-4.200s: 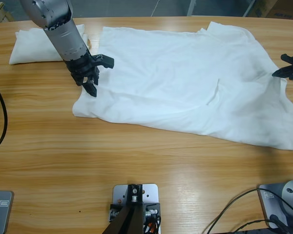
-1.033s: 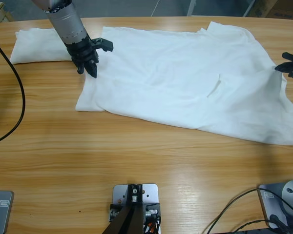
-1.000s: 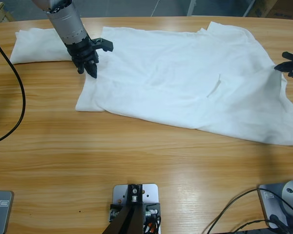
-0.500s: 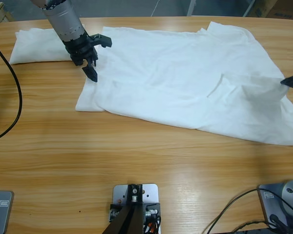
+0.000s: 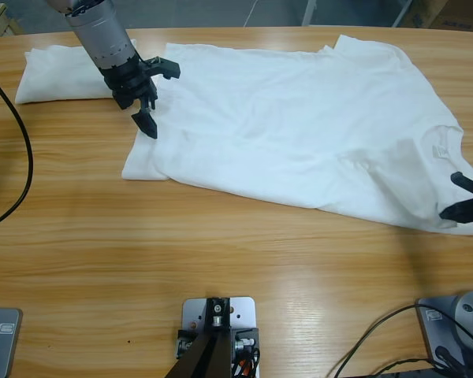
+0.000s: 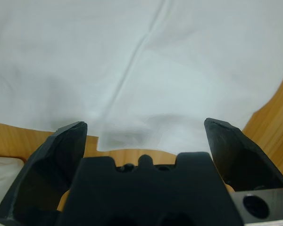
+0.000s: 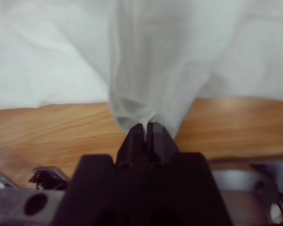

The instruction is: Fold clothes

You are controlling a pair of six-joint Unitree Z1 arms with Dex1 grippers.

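T-shirt (image 5: 299, 134): white, spread wide over the far and right part of the wooden table (image 5: 221, 260); its near hem runs slantwise from the left gripper's side down toward the right edge.
Left gripper (image 5: 148, 94): at the shirt's left end, jaws spread wide with nothing between them, the lower tip down at the cloth's edge.
Right gripper (image 5: 469, 201): at the table's right edge, by the shirt's near right corner.
High and left wrist views: a second white garment (image 5: 59, 75), folded, lies at the far left beyond the left arm, which covers part of it; in the high view only, a small label shows inside the shirt's neck (image 5: 439, 150) near the right gripper.
Left wrist view only: a seam line (image 6: 132, 66) runs up the cloth ahead of the open jaws, and a strip of bare table shows between the gripper body and the cloth edge.
Right wrist view only: the jaws are pressed together on a pinch of shirt cloth (image 7: 144, 113), which rises from them in a bunched fold, with table wood on both sides.
Hard to tell: the high view cuts off the right gripper at the frame edge, so its grip cannot be read there; no chest logo can be made out.
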